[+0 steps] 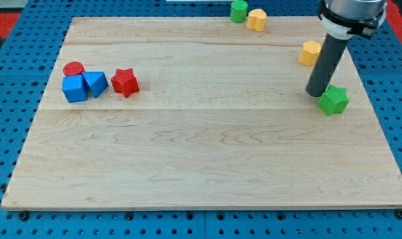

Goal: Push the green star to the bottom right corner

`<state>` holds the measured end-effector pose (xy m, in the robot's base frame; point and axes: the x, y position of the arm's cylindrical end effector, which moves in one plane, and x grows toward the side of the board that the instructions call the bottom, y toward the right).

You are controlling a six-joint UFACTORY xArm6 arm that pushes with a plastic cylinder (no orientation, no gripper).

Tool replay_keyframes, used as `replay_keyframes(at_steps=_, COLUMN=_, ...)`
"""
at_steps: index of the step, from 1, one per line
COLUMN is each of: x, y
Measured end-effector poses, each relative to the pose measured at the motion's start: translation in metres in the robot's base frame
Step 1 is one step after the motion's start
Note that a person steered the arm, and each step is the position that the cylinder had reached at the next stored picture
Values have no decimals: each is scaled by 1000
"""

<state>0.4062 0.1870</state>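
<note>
The green star [334,100] lies on the wooden board [201,153] near the view's right edge, a little above mid-height. My tip [315,94] stands on the board touching the star's upper left side. The dark rod rises from there to the view's top right and hides nothing of the star.
A yellow block [310,52] lies just above and left of the rod. A green cylinder [238,10] and a yellow block [256,19] sit at the top edge. At the view's left are a red cylinder [74,68], a blue cube [74,88], a blue triangular block [95,83] and a red star [125,82].
</note>
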Motion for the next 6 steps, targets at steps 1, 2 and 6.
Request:
replay_keyframes(at_steps=1, x=-13, y=26)
replay_keyframes(at_steps=2, x=28, y=63)
replay_keyframes(at_steps=6, x=46, y=105)
